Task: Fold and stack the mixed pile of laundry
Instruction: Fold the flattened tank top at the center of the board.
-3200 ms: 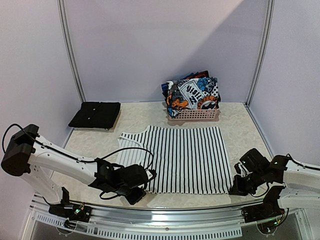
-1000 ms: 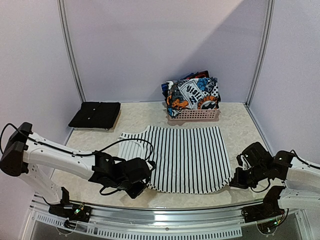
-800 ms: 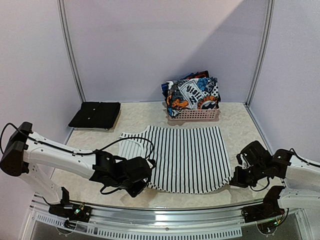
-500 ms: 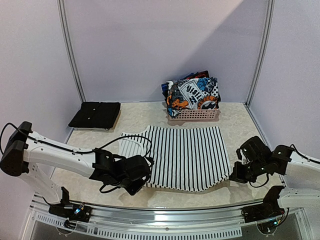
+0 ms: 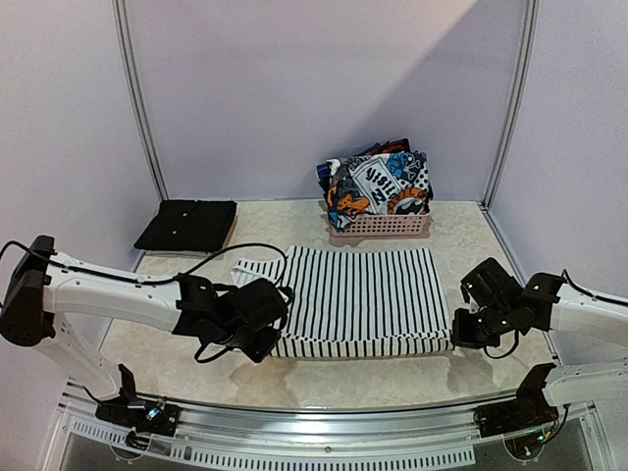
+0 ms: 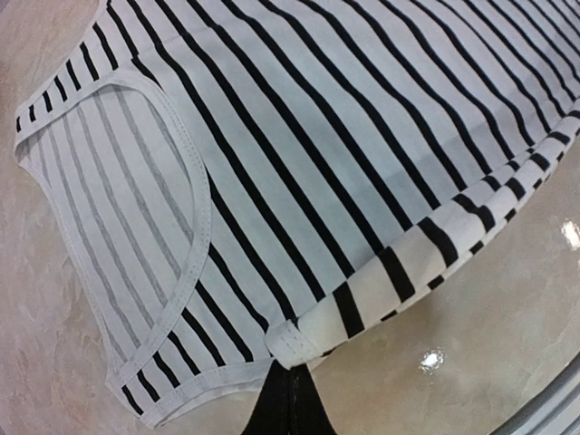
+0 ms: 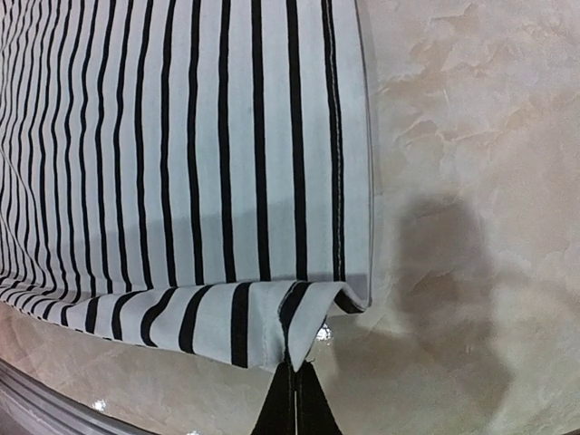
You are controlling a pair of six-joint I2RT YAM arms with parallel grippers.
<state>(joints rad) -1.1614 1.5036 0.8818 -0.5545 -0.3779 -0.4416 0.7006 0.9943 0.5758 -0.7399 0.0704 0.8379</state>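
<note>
We are clamping the left pincer (image 6: 290, 370) and right pincer (image 7: 294, 364) onto the near underarm and hem corner of the striped tank top (image 5: 363, 294); it is draping limp, seemingly light.

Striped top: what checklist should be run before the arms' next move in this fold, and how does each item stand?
1. Left gripper shut on the striped top at its near underarm: ok.
2. Right gripper shut on the near right corner: ok.
3. Raised near edge runs straight between both grips: ok.
4. Far part lies flat on the table: ok.
5. Pink basket apart from the top: ok.
6. Both fabric layers pinched at each grip: cannot tell.
</note>
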